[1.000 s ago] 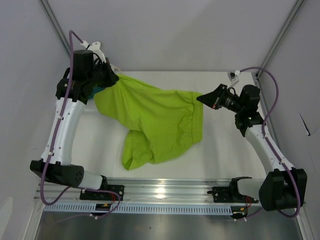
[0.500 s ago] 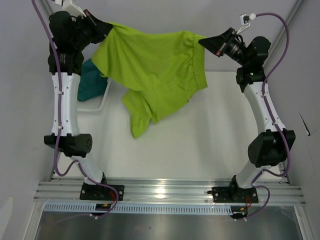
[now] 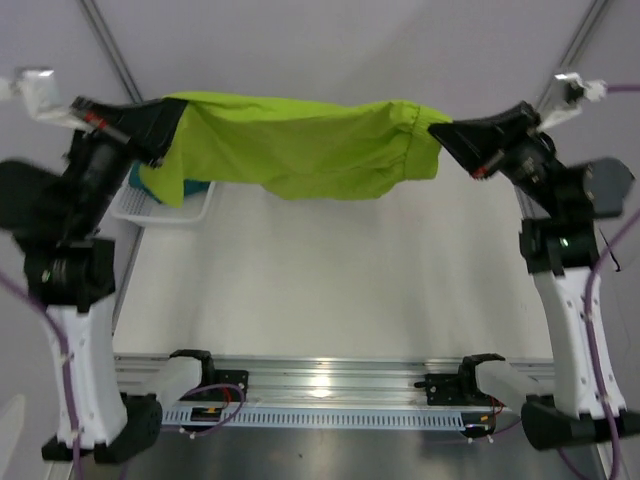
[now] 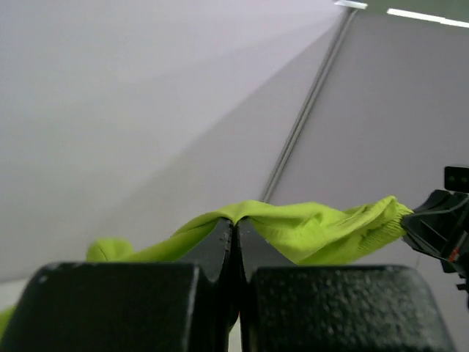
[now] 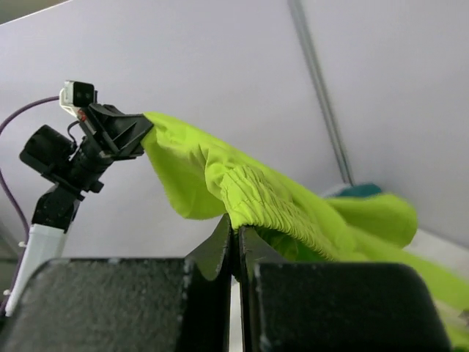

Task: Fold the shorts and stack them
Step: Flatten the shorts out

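The lime green shorts (image 3: 300, 150) hang stretched out high above the table, held at both ends. My left gripper (image 3: 168, 116) is shut on the cloth's left end, where the fabric peaks over the closed tips (image 4: 236, 220). My right gripper (image 3: 440, 132) is shut on the elastic waistband (image 5: 264, 192) at the right end. In the left wrist view the green shorts (image 4: 315, 229) run across to the right gripper (image 4: 438, 229). The dark teal shorts (image 3: 134, 177) lie low at the left, mostly hidden behind the green cloth, and also show in the right wrist view (image 5: 360, 191).
A white mesh basket (image 3: 170, 212) stands at the table's far left under the hanging cloth, with the teal pair in it. Grey enclosure walls with metal corner posts (image 3: 110, 50) close in the back and sides. The arms' base rail (image 3: 320, 380) runs along the near edge.
Both arms have risen steeply and pulled apart, lifting the green shorts off the table. The cloth now hangs taut and level, and its dangling leg has drawn up.
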Tool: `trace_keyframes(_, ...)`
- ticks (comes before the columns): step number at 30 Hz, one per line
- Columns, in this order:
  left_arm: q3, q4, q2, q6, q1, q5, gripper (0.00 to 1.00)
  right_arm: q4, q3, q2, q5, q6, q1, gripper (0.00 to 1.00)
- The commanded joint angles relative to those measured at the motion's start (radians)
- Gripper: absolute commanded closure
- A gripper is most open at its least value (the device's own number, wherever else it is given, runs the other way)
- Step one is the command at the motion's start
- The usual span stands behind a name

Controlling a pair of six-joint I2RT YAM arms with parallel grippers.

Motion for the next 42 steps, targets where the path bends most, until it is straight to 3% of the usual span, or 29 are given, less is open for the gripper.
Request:
trace_keyframes(1, -0.027, 0.043, -0.210, 0.055, -0.001, -0.063, 1.00, -0.103, -0.034, -0.242, 0.072, -0.113, 0.045, 1.00)
trace_keyframes(5, -0.004, 0.011, -0.295, 0.076, -0.001, -0.094, 1.00, -0.227, -0.053, -0.374, 0.098, -0.082, 0.056, 1.00)
trace_keyframes(11, 0.059, 0.002, -0.202, 0.046, -0.001, -0.047, 1.00, -0.332, -0.034, -0.350, 0.088, -0.042, 0.056, 1.00)
trace_keyframes(15, -0.210, 0.125, -0.165, 0.000, -0.001, 0.003, 1.00, -0.441, -0.137, -0.287, 0.143, -0.062, 0.056, 1.00)
trace_keyframes(19, -0.584, 0.326, -0.142, -0.041, -0.016, -0.002, 1.00, -0.265, -0.503, -0.297, 0.181, 0.014, 0.058, 1.00)
trace_keyframes(22, -0.758, 0.432, -0.096, -0.015, -0.076, -0.097, 1.00, -0.116, -0.678, -0.293, 0.262, 0.018, 0.058, 1.00)
trace_keyframes(25, -0.843, 0.527, -0.001, -0.003, -0.139, -0.190, 1.00, -0.005, -0.748, -0.252, 0.348, -0.004, 0.056, 1.00)
trace_keyframes(28, -0.822, 0.607, 0.146, 0.032, -0.188, -0.282, 1.00, 0.110, -0.742, -0.106, 0.420, -0.050, 0.049, 1.00)
trace_keyframes(29, -0.799, 0.615, 0.195, 0.043, -0.191, -0.301, 1.00, 0.198, -0.722, 0.011, 0.428, -0.062, 0.044, 1.00)
trace_keyframes(31, -0.671, 0.615, 0.346, 0.068, -0.194, -0.356, 1.00, 0.303, -0.619, 0.153, 0.401, -0.081, 0.023, 1.00)
trace_keyframes(32, -0.571, 0.600, 0.401, 0.075, -0.194, -0.368, 0.95, 0.341, -0.560, 0.302, 0.372, -0.090, 0.013, 0.98)
trace_keyframes(33, -0.509, 0.530, 0.517, 0.100, -0.194, -0.391, 0.73, 0.354, -0.418, 0.380, 0.350, -0.096, 0.004, 0.56)
trace_keyframes(34, -0.361, 0.449, 0.574, 0.109, -0.194, -0.407, 0.47, 0.325, -0.336, 0.447, 0.336, -0.096, -0.005, 0.26)
trace_keyframes(35, -0.269, 0.334, 0.633, 0.118, -0.195, -0.431, 0.19, 0.185, -0.253, 0.509, 0.327, -0.091, -0.029, 0.05)
trace_keyframes(36, -0.092, 0.213, 0.683, 0.129, -0.200, -0.453, 0.01, 0.117, -0.123, 0.595, 0.306, -0.107, -0.039, 0.00)
trace_keyframes(37, 0.045, 0.028, 0.755, 0.172, -0.209, -0.506, 0.01, 0.048, -0.092, 0.614, 0.299, -0.128, -0.045, 0.00)
trace_keyframes(38, 0.112, -0.035, 0.769, 0.192, -0.232, -0.534, 0.01, -0.044, -0.090, 0.609, 0.342, -0.156, -0.048, 0.00)
trace_keyframes(42, -0.028, -0.077, 0.653, 0.183, -0.249, -0.599, 0.01, -0.174, -0.212, 0.519, 0.433, -0.248, -0.051, 0.01)
